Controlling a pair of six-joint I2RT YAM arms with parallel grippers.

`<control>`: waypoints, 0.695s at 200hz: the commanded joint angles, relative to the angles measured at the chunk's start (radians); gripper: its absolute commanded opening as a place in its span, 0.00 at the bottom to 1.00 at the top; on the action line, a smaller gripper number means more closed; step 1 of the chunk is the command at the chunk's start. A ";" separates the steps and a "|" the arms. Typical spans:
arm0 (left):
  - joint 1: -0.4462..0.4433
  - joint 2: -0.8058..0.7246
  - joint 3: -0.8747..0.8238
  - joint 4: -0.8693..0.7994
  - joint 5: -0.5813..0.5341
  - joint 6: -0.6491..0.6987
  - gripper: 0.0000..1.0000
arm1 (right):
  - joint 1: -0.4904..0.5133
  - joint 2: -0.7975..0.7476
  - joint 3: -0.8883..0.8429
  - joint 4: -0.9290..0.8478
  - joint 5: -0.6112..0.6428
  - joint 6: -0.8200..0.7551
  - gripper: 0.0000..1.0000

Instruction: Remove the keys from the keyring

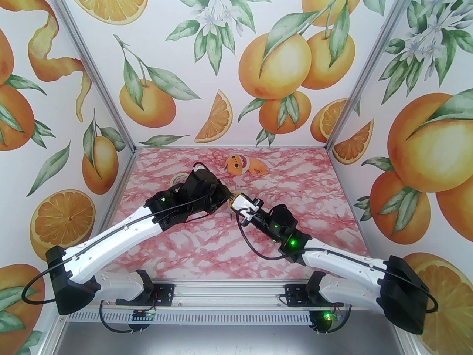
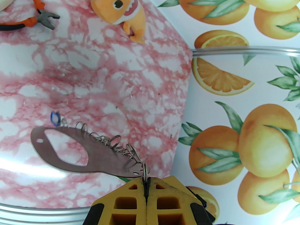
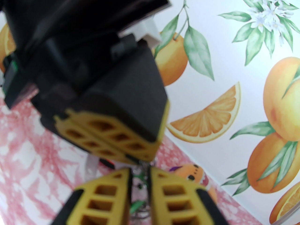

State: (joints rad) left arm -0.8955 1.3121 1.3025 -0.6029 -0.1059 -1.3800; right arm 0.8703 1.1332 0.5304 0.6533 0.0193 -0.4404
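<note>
Yellow fingers of the left gripper are pressed fully together on one small wire ring at the end of the keyring. That is the left gripper's only hold on it. The dark grey plate juts out sideways from that pinch, above the pink bench, with its row of little rings along the upper edge and a blue loop at the opposite end.

The right gripper meets the left one nose to nose over the middle of the bench. Its fingers are drawn in to a narrow slot with wire and the green key between them. It looks clamped on that key, though this view is blurred.

The weakest point is probably the left pinch. Thin round wire between flat fingertips can twist or slide, and the plate's weight hangs off to one side. A straight pull by the right gripper would likely drag the ring out of the left fingers, or bend it, rather than wind the key off the coil. The keyring would then hang from the right gripper alone. The fingertips also sit very close together, so a small turn of either wrist could knock them against each other.
</note>
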 commanded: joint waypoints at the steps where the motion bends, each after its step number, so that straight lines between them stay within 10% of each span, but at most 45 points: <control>1: -0.008 -0.011 0.052 0.015 -0.018 -0.042 0.00 | 0.003 0.020 0.036 0.048 0.006 0.013 0.13; 139: -0.019 -0.036 0.054 0.018 -0.035 -0.044 0.01 | 0.000 -0.011 0.063 0.030 0.097 0.109 0.00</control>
State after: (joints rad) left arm -0.8982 1.3113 1.3254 -0.5945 -0.1314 -1.3804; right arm 0.8703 1.1454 0.5514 0.6788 0.0612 -0.3889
